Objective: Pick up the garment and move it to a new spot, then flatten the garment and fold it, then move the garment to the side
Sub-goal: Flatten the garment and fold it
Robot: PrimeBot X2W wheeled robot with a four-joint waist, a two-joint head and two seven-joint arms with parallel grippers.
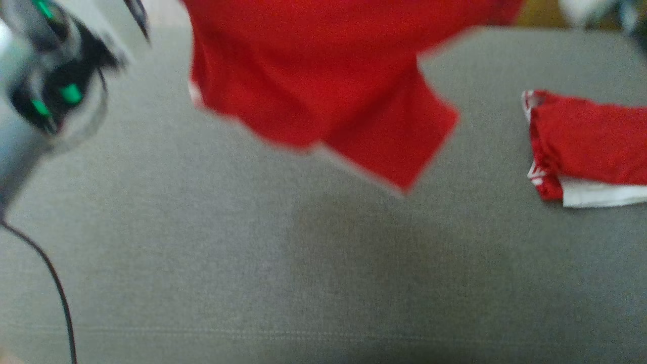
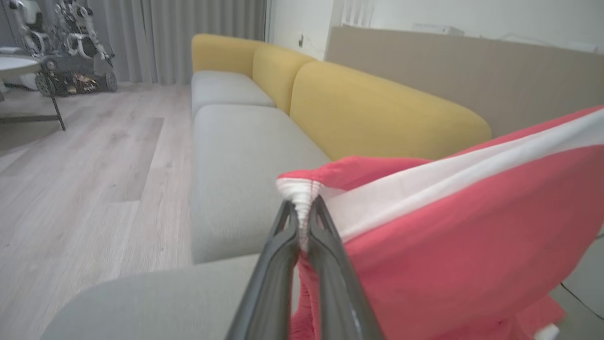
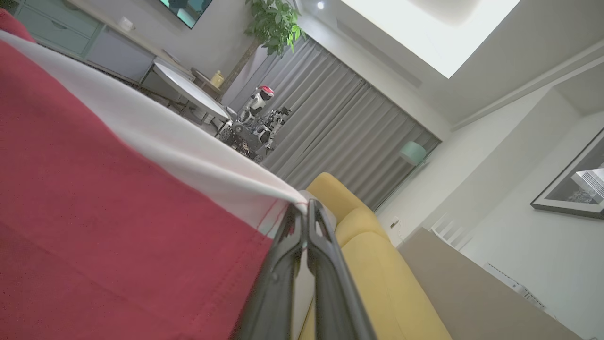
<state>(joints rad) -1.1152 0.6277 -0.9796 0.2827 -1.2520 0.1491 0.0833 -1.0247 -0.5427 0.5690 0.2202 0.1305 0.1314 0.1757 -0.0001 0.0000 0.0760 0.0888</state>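
The garment (image 1: 313, 76), red with a white hem, hangs in the air above the grey sofa seat (image 1: 227, 263), its lower corner dangling toward the middle. My left gripper (image 2: 304, 212) is shut on a bunched bit of the white hem of the garment (image 2: 448, 226), which spreads to its right. My right gripper (image 3: 304, 212) is shut on another point of the white edge, the garment (image 3: 94, 189) stretching away to its left. My left arm's wrist (image 1: 55, 76) shows blurred at the upper left of the head view.
A second red and white garment (image 1: 586, 146) lies folded on the seat at the right. A black cable (image 1: 50, 283) hangs at the lower left. The sofa's yellow backrest (image 2: 377, 113) runs behind the seat. Wood floor (image 2: 71, 165) lies beside the sofa.
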